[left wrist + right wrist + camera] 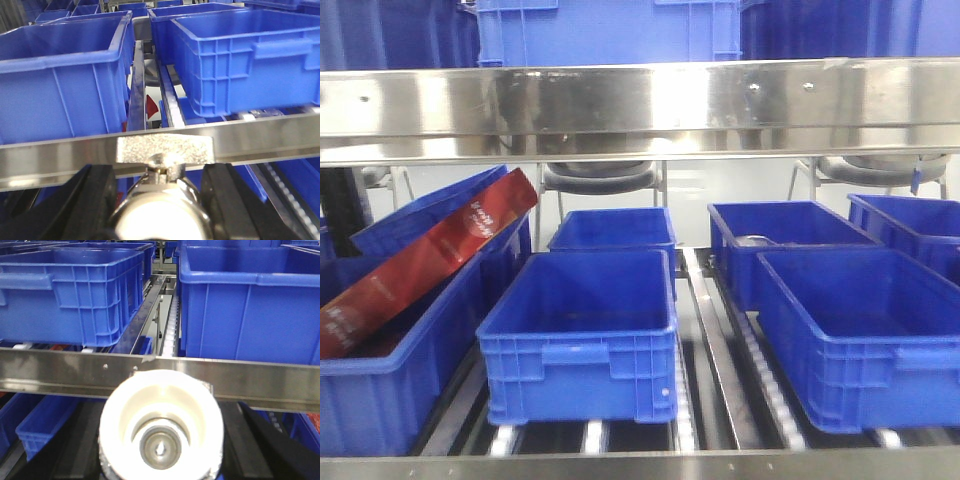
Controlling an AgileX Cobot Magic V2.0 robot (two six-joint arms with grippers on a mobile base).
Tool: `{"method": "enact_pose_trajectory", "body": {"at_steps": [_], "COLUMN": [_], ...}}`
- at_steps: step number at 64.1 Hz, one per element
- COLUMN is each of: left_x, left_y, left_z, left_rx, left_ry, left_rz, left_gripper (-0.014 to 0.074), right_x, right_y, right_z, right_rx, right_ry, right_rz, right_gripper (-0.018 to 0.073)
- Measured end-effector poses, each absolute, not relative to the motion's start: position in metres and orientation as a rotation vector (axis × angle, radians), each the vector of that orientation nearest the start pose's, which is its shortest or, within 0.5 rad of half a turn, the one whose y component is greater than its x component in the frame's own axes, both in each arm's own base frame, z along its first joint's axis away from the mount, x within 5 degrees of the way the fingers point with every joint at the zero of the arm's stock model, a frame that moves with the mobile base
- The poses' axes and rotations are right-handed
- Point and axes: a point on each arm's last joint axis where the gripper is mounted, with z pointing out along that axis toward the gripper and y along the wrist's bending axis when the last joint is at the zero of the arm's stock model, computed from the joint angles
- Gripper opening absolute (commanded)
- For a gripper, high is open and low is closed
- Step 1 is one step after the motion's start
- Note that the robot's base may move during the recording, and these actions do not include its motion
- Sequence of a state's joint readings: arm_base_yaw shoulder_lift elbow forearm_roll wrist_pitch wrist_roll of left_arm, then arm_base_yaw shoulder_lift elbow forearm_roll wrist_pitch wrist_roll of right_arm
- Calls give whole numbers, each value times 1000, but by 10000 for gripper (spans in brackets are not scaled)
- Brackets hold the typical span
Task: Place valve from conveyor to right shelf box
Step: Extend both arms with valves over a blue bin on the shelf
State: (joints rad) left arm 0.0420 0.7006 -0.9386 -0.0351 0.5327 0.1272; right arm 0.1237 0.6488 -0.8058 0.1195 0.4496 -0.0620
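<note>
While right pincer (161, 442) clamps valve (160, 400) short of the rail (260, 380), lift clear, centre over right box (250, 305); left pincer (160, 200) clamps second valve (160, 222).

Roller-rail shelf (705, 330) loaded with open blue crates (578, 345): centre, 3 o'clock, 9 o'clock, further units toward 12 o'clock.

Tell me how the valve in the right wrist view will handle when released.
The valve looks rigid: metal core inside a white cap, so probably heavy for its size. Its round outline suggests it may roll on landing. Its smooth cap could slip in a grip.
</note>
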Motion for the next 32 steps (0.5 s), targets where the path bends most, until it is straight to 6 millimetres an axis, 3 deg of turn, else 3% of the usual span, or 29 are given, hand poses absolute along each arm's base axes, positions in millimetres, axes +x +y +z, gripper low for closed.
{"method": "enact_pose_trajectory", "body": {"at_steps": [32], "left_x": [129], "left_y": [4], "left_z": [417], "left_rx": [62], "left_ry": [1778], "left_rz": [84], "left_gripper": [-111], "right_x": [124], "right_y": [20], "right_z": [388], "right_rx": [-107], "right_ry": [1773], "right_rz": [168], "right_gripper": [-162]}}
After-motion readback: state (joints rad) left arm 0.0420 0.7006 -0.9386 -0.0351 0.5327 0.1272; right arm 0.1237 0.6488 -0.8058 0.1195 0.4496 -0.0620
